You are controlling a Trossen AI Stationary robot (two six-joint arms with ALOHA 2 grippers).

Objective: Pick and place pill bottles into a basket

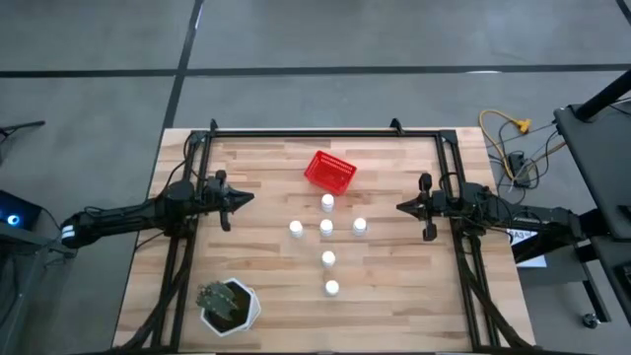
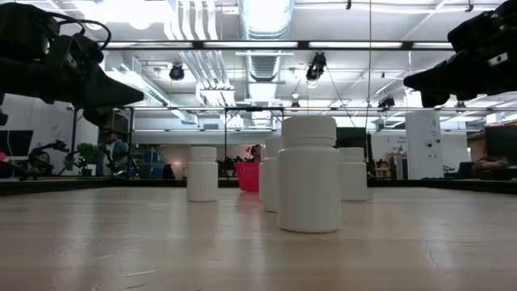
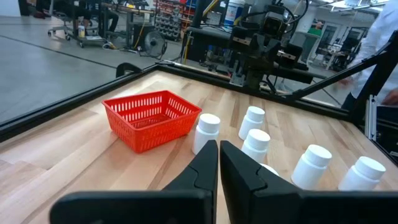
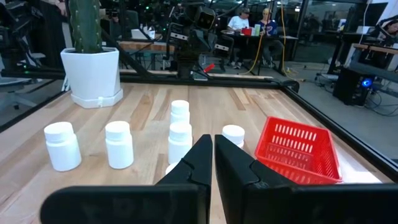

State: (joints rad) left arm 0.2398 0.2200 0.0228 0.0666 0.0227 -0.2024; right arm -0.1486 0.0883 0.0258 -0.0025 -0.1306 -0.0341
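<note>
Basket (image 2: 250,175) mostly hidden behind pill bottles (image 2: 308,174) (low view); both end effectors pressed together, empty.

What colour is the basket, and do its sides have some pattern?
Bright red, with slotted, mesh-like sides; the basket shows best in the left wrist view.

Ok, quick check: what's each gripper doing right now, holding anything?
Left gripper: shut, holding nothing, above the wooden table.
Right gripper: shut, holding nothing, on the opposite side.
</note>
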